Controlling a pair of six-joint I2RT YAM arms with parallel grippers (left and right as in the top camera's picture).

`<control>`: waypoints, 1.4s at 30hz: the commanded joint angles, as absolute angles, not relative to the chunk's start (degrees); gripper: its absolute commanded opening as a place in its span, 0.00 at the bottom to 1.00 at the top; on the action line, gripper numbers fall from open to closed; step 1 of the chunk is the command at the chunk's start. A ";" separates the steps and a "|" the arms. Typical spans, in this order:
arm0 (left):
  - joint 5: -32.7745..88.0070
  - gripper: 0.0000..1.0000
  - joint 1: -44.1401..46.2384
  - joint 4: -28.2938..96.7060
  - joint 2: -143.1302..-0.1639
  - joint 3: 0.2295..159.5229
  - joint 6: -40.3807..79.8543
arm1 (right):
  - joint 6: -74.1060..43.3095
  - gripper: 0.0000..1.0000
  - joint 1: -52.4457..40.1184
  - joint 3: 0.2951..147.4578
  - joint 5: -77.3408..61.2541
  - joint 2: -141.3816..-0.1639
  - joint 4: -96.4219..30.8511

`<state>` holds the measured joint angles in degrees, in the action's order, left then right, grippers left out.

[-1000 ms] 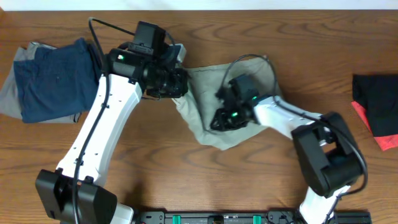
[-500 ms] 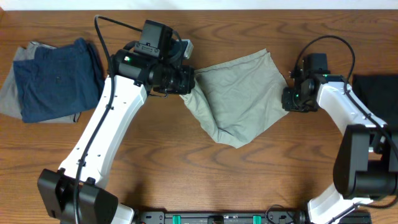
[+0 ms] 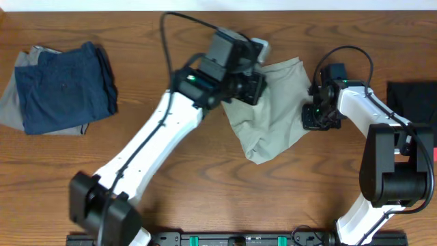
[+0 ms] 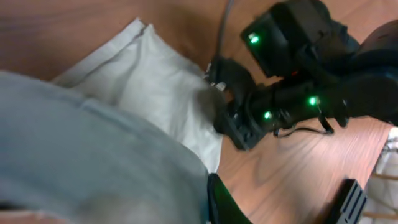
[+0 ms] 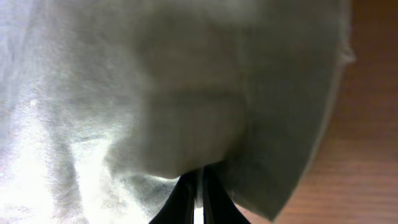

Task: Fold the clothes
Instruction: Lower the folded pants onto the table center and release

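The khaki garment (image 3: 276, 126) lies bunched at the table's centre, its left side lifted and pulled over to the right. My left gripper (image 3: 254, 87) is shut on that lifted edge. In the left wrist view the held cloth hangs blurred across the lens, only one dark fingertip (image 4: 219, 200) shows, and the rest of the khaki garment (image 4: 158, 87) lies flat beyond. My right gripper (image 3: 308, 117) is at the garment's right edge. In the right wrist view its fingers (image 5: 186, 193) are pinched shut on a fold of the khaki cloth (image 5: 186, 81).
A folded navy garment (image 3: 61, 85) lies on a grey one (image 3: 10, 106) at the far left. A black and red garment (image 3: 413, 113) sits at the right edge. Both arms are close together over the khaki cloth.
My left arm swung right, carrying the garment's left edge across toward the right side. My right gripper moved from the cloth's middle to its right edge and closed on it.
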<state>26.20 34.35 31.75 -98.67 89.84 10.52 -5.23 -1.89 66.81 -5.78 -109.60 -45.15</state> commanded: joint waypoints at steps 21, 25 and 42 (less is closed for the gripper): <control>26.48 0.67 25.56 35.99 -106.34 89.69 12.14 | -8.97 0.45 8.84 72.75 -13.87 -103.04 -57.65; 25.93 0.71 22.13 42.39 -106.50 89.69 12.10 | -3.27 0.56 8.05 72.75 -34.98 -101.71 -54.83; 20.05 0.73 18.98 50.94 -106.52 89.67 11.66 | -21.71 0.70 -0.34 70.35 -12.45 -104.99 -38.33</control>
<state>20.91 19.03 50.81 -107.57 89.60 12.01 -17.47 1.04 70.74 -15.27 -103.31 -39.77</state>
